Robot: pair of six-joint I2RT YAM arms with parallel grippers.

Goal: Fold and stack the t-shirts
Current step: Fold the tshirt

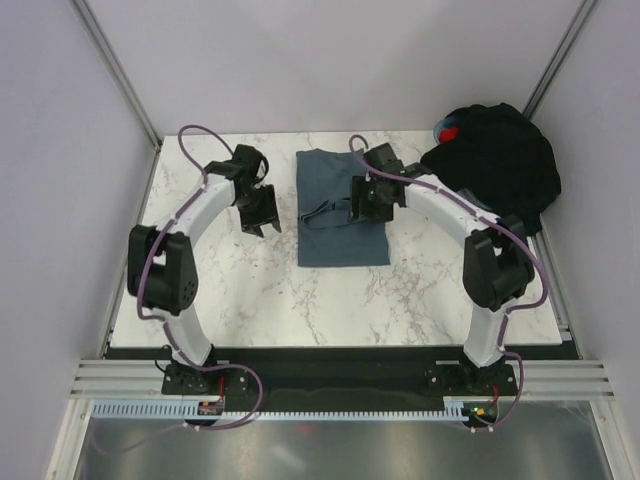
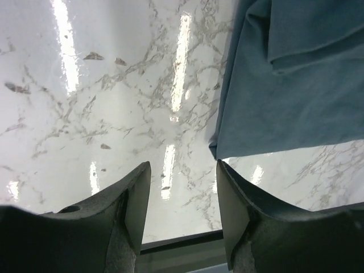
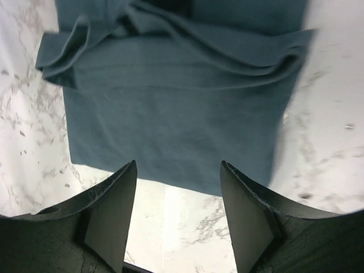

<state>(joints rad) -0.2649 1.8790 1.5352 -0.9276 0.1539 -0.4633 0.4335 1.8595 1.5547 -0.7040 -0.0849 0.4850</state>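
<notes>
blue-grey t-shirt (image 1: 340, 240) lies just right of the part-open, empty left jaws; beneath the right jaws, likewise open, empty.

Even, bright overhead lighting. The glossy marble surface (image 2: 85, 114) mirrors long white strip-light streaks in the left wrist view; shadows on it are faint and soft-edged. The left hand (image 2: 182, 165) and right hand (image 3: 178, 163) loom dark and slightly soft at the frame bottoms. The black heap shows almost no detail.
</notes>
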